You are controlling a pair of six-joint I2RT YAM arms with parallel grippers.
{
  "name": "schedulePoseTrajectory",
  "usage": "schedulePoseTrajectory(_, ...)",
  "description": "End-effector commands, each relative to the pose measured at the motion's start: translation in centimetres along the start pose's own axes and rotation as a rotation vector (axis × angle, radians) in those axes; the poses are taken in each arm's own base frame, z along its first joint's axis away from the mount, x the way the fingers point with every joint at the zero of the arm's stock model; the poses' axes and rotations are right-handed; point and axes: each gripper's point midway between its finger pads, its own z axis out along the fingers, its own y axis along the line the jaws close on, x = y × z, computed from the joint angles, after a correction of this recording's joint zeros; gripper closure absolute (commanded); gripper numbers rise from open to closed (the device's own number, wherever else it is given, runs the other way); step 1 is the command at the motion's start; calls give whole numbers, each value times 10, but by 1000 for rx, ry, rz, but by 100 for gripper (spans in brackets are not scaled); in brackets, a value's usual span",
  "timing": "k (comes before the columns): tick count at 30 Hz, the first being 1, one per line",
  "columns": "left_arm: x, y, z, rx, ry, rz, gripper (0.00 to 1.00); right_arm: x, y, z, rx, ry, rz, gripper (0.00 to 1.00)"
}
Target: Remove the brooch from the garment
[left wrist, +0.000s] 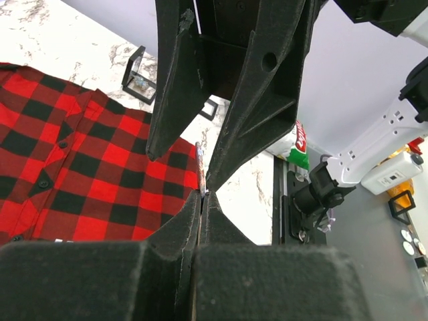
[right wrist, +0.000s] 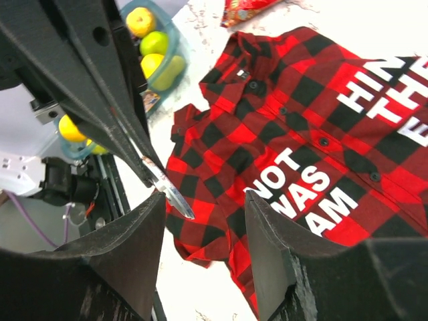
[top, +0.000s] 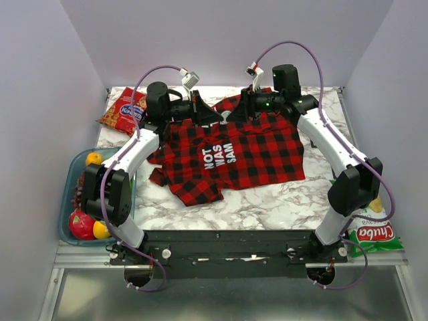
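The red-and-black checked shirt (top: pixel 234 154) lies flat on the marble table, its white lettering facing up; it also shows in the left wrist view (left wrist: pixel 80 167) and the right wrist view (right wrist: pixel 287 134). My left gripper (top: pixel 212 115) hovers over the shirt's far edge, shut on the brooch. The brooch is a thin silvery disc seen edge-on between the fingertips (left wrist: pixel 199 160) and clear of the cloth in the right wrist view (right wrist: pixel 167 188). My right gripper (top: pixel 239 110) faces it, open and empty (right wrist: pixel 204 224), jaws wide on either side of the brooch. I cannot make out the brooch in the top view.
A red snack packet (top: pixel 124 110) lies at the far left. A teal bin of fruit (top: pixel 72 200) stands at the left edge. A green snack packet (top: pixel 371 234) lies at the near right. Grey walls enclose the table on three sides.
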Motion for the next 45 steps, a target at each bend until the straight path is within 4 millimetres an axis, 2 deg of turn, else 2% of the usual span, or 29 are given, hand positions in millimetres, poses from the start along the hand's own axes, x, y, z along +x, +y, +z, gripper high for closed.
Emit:
schedulePoseTrajectory(1,1,-25,5,81,27,63,100,-5,-27,1,173,-16,61,43)
schedulePoseTrajectory(8,2,-34,6,106,44,99,100,-5,-38,6,197,-16,155,43)
schedulePoseTrajectory(15,7,-41,6,108,82,149,100,-4,-59,1,238,-30,280,42)
schedulePoseTrajectory(20,8,-41,5,95,88,141,100,-11,-65,-4,261,-49,275,43)
schedulePoseTrajectory(29,7,-37,6,80,86,141,100,2,-77,-12,300,-32,314,43)
schedulePoseTrajectory(32,7,-34,7,71,85,131,100,-1,-63,-8,209,-34,274,43)
schedulePoseTrajectory(33,7,-32,7,67,84,127,100,-9,-46,-7,108,-44,231,43)
schedulePoseTrajectory(36,6,-26,7,46,70,109,100,-13,-33,-11,41,-48,124,43)
schedulePoseTrajectory(39,-1,-24,6,46,36,81,100,-10,-32,-17,24,-38,43,42)
schedulePoseTrajectory(42,-9,-23,4,49,-2,52,100,-7,-16,-24,-55,-30,-38,41)
schedulePoseTrajectory(43,-9,-23,4,53,-7,41,100,-6,-5,-26,-120,-28,-68,41)
schedulePoseTrajectory(45,-11,-26,4,76,-16,38,100,-6,4,-27,-165,-27,-67,41)
